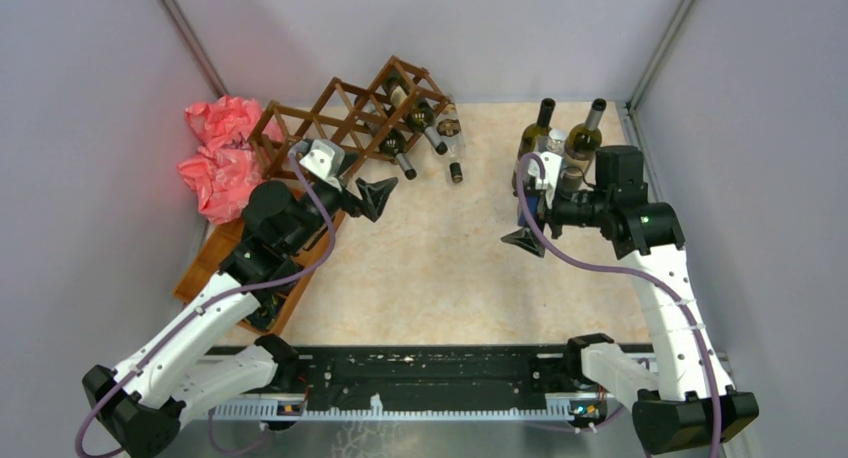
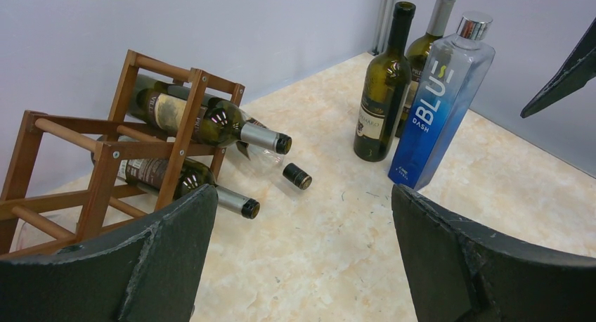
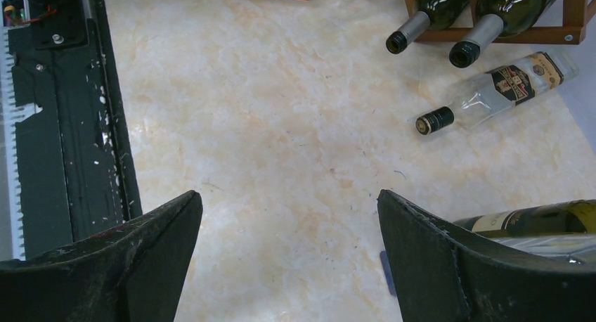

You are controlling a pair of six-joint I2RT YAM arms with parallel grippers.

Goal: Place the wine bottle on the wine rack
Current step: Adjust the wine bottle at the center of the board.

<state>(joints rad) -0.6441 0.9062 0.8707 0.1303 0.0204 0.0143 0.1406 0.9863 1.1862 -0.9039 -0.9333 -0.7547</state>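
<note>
Wine bottle (image 2: pixel 383 83): dark green glass, pale label unreadable; it is standing upright at the far right, well apart from the rack
Wine rack (image 2: pixel 105 153): brown wooden lattice, sitting far left; it is holding two lying bottles (image 2: pixel 204 118)
Writing: the blue bottle (image 2: pixel 439 104) is showing "BLUE DASH"
Claws: left gripper (image 2: pixel 301 202) and right gripper (image 3: pixel 288 199) are hanging released, grasping nothing

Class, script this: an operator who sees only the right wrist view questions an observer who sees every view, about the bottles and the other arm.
Operator: How many bottles stand upright?
Observer: Three, at the far right: a dark wine bottle, a second wine bottle beside it, and a blue bottle.
Operator: And the left gripper?
Observer: Open, empty, by the wine rack's near side.
</note>
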